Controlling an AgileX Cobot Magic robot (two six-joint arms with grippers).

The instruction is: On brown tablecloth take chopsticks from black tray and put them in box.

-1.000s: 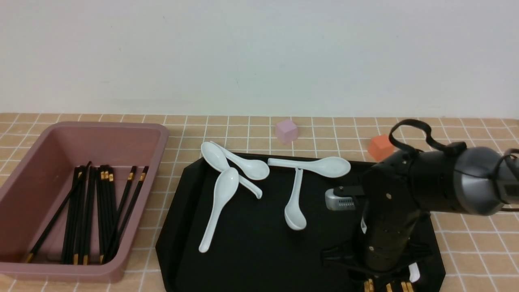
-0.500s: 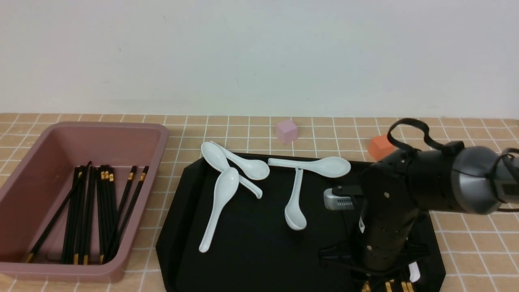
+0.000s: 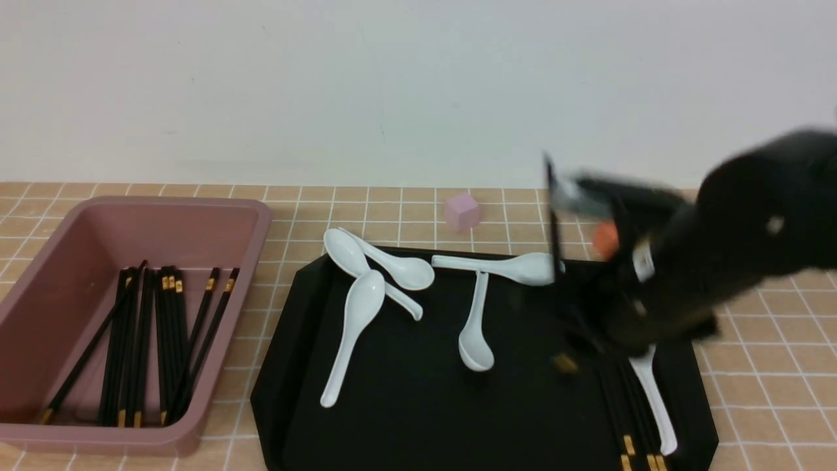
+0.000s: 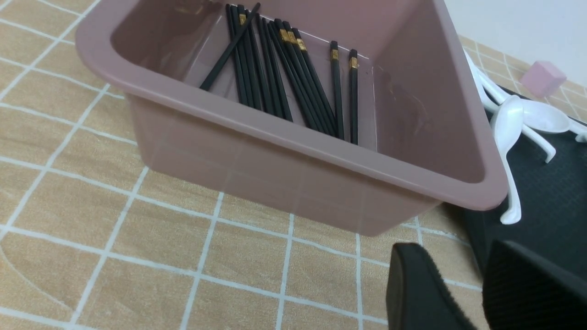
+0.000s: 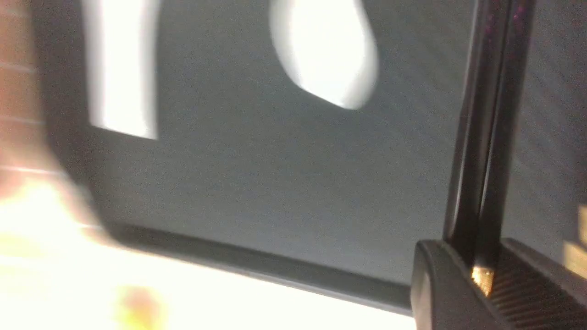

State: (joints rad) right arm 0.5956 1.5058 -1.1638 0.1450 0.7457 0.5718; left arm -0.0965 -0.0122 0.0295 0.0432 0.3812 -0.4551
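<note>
My right gripper (image 3: 579, 340) is shut on black chopsticks (image 3: 553, 216) at their gold band and holds them nearly upright above the right side of the black tray (image 3: 405, 405); it is motion-blurred. In the right wrist view the pads (image 5: 440, 284) clamp the chopsticks (image 5: 481, 137) over the tray (image 5: 257, 174). More chopsticks (image 3: 629, 418) lie at the tray's near right corner. The pink box (image 3: 39, 261) at the left holds several chopsticks (image 3: 163, 340). My left gripper (image 4: 451, 250) is slightly open and empty above the brown tablecloth (image 4: 91, 183), near the box (image 4: 284, 169).
Several white spoons (image 3: 350, 327) lie on the tray, one (image 3: 654, 399) beside the remaining chopsticks. A pink cube (image 3: 462, 210) and an orange cube (image 3: 606, 239), partly behind my right arm, sit on the cloth behind the tray. A wall closes the back.
My right arm has risen fast from the tray's near right corner, lifting chopsticks with it. This uncovers the remaining chopsticks and a spoon. The box and the other spoons have not moved.
</note>
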